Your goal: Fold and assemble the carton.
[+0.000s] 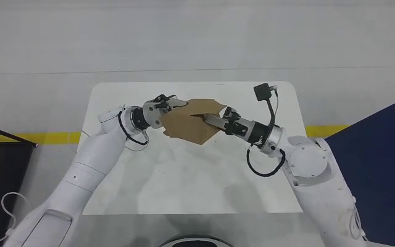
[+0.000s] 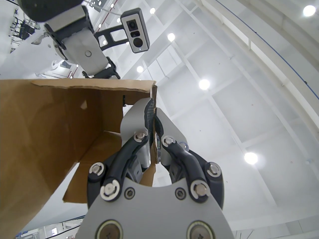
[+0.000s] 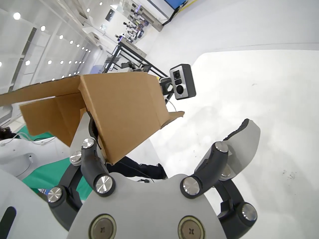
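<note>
The brown carton (image 1: 191,120) is held half unfolded above the far middle of the white table (image 1: 185,179). My left gripper (image 1: 165,106) is at its left edge. In the left wrist view that gripper (image 2: 154,119) is shut on the thin edge of a carton (image 2: 49,125) panel. My right gripper (image 1: 216,118) reaches in from the carton's right side. In the right wrist view it (image 3: 169,128) stands wide open: one of its fingers (image 3: 91,125) lies against the carton (image 3: 124,105) wall, the other is apart in free air. The carton's flaps hang loose and open.
The table's near half lies bare below the carton. Yellow floor tape (image 1: 55,137) shows beside the table on both sides. A wrist camera on a black bracket (image 1: 264,92) sticks up from the right arm.
</note>
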Motion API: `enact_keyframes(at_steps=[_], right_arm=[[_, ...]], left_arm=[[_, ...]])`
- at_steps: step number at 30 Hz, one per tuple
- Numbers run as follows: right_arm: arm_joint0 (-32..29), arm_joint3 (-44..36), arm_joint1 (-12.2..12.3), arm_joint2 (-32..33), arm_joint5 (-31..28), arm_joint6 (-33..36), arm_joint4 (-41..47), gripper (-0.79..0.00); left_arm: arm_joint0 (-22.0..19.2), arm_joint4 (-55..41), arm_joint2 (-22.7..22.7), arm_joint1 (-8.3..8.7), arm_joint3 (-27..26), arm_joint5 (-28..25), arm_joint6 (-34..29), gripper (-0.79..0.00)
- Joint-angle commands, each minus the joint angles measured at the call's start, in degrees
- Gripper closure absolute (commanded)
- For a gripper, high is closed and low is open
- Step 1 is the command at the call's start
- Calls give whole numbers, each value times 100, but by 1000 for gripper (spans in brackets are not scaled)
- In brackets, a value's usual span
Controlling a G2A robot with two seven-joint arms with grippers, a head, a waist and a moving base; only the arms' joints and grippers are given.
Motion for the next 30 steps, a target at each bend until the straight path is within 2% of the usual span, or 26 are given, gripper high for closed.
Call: enact_keyframes(at_steps=[1, 8, 16, 24, 30], right_arm=[[30, -19, -6, -43, -12, 33, 95, -785], [-94, -96, 7, 275, -370, 54, 682, -785], [-552, -418, 40, 845, -979, 74, 1244, -785], [-979, -1117, 73, 865, -1171, 144, 320, -785], [-1083, -1561, 62, 730, -1216, -339, -737, -785]], left_arm=[[0, 0, 0, 0, 0, 0, 0, 0], [0, 0, 0, 0, 0, 0, 0, 0], [0, 0, 0, 0, 0, 0, 0, 0], [0, 0, 0, 0, 0, 0, 0, 0], [0, 0, 0, 0, 0, 0, 0, 0]])
